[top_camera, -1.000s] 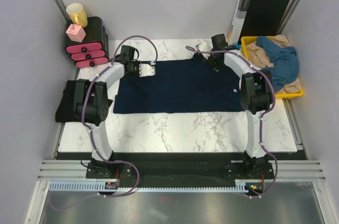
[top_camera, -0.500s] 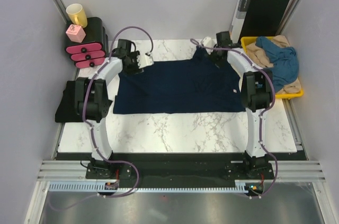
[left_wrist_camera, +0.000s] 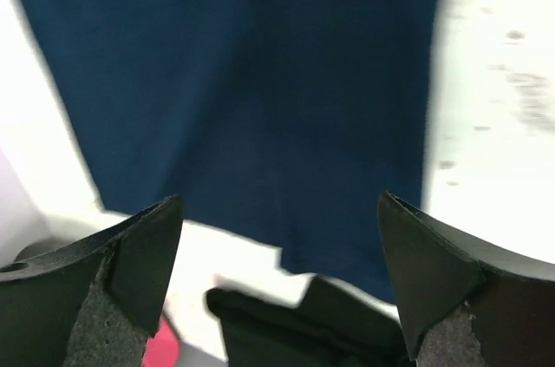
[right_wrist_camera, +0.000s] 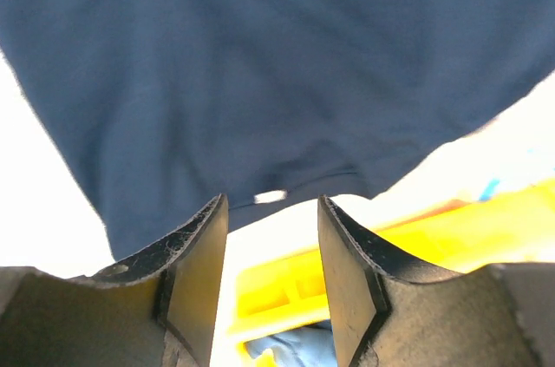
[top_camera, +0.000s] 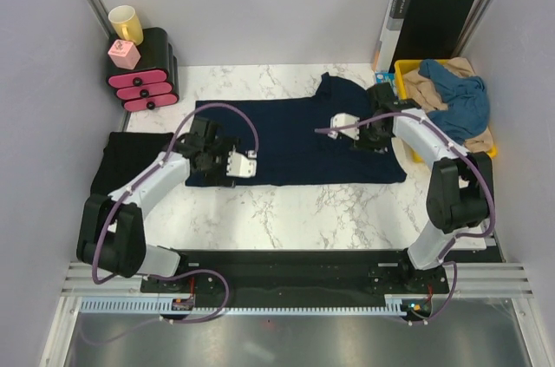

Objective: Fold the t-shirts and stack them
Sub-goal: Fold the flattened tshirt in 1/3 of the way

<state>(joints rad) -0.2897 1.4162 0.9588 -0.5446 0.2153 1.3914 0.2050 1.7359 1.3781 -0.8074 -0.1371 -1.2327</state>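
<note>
On the navy t-shirt (top_camera: 286, 150) sits a white label (right_wrist_camera: 270, 197)

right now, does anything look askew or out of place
The navy t-shirt isn't squared: its far edge juts into a peak. In the yellow tray, a blue shirt and a beige shirt lie heaped, unfolded.

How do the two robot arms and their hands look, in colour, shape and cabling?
The left arm and right arm have curved white links between bulky black joint housings. A thin purple cable loops loosely along each. The left hand and right hand have black bodies, each with a white bracket, and broad black fingers that taper to tips, with rough grey padding. No markings are legible.
</note>
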